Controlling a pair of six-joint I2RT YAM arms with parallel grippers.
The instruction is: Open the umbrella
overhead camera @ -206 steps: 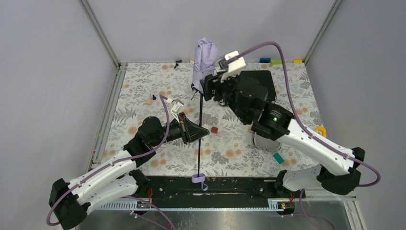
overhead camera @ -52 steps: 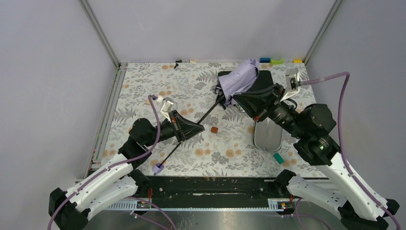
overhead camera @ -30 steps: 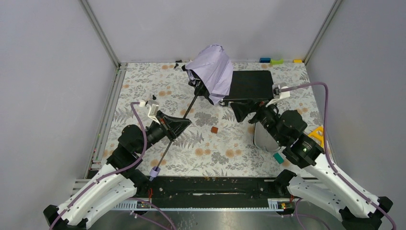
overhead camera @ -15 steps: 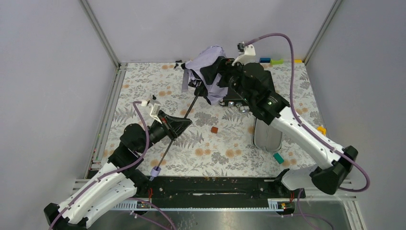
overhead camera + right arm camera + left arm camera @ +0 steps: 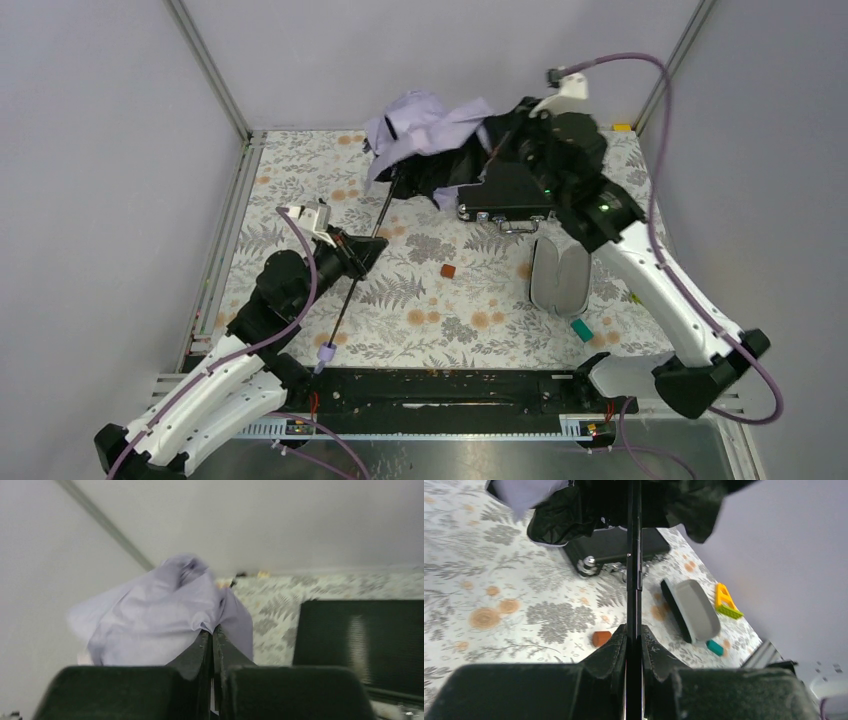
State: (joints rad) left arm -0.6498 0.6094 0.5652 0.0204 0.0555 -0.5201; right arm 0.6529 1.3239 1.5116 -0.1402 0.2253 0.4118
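The umbrella's pale lavender canopy (image 5: 420, 122) hangs half spread over the back of the table, its black underside showing in the left wrist view. Its thin black shaft (image 5: 350, 285) slants down to the lavender handle knob (image 5: 322, 354) near the front edge. My left gripper (image 5: 370, 244) is shut on the shaft (image 5: 634, 555), which runs straight up between the jaws of that gripper (image 5: 634, 628). My right gripper (image 5: 485, 122) is shut on a fold of the canopy's right edge. The right wrist view shows the lavender fabric (image 5: 150, 610) pinched at its fingertips (image 5: 212, 630).
A flat black briefcase (image 5: 510, 190) lies under the right arm. A black oval case with a grey inside (image 5: 558, 280) lies in front of it. A small orange block (image 5: 448, 270) and a teal block (image 5: 581, 329) sit on the floral cloth. Grey walls enclose the table on three sides.
My right gripper has moved right and back and just shut on the canopy's edge. The left gripper keeps its hold on the shaft, which now leans slightly steeper.
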